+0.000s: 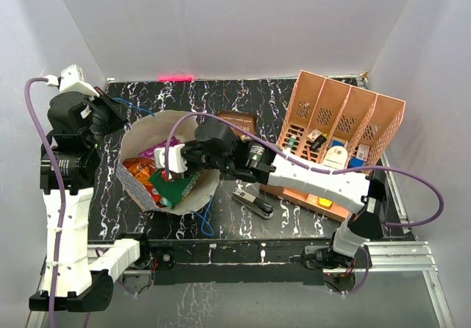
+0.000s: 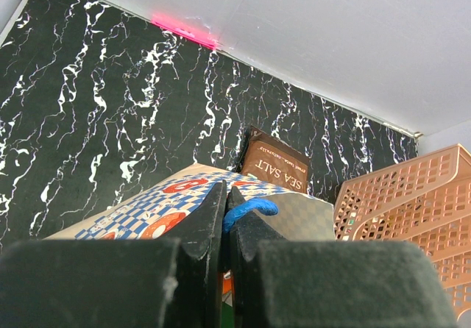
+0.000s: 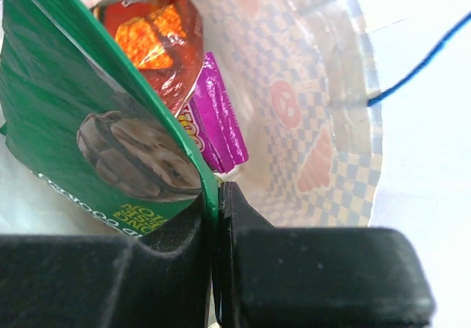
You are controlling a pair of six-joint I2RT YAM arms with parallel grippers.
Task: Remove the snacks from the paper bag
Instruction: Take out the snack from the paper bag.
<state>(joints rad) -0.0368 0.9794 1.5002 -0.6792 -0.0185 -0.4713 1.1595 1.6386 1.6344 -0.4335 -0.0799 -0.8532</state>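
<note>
Two robot arms work at a paper bag (image 1: 147,126) on a black marbled counter (image 1: 243,96). The bag sits left of centre, its mouth gaping up toward the overhead cam w/ packets showing inside.

L end effector (image 2: 227,195) is pinched shut on a blue string handle (image 2: 250,209) at the bag's far-left rim. R arm reaches in from the right, and the R end effector (image 3: 218,195) is inside the mouth, closed tight on the edge of a green cookie packet (image 3: 88,122).

Around it:
- A salmon-pink organiser (image 1: 346,115) w/ small bottles and boxes stands on the right, tilted back.
- A black stapler (image 1: 254,203) lies just under the R forearm, between bag and organiser.
- A brown SEA SALT packet (image 2: 276,166) lies flat on the counter just behind the bag.
- The R arm's purple cable (image 1: 193,115) arcs over the bag mouth.

In the R wrist view the green packet stands on edge, its long axis running diagonally from upper left down to the fingers. Behind it are an orange-red packet (image 3: 154,41) & a purple packet (image 3: 217,118). The purple one slants along the same diagonal, against the bag's inner wall.
</note>
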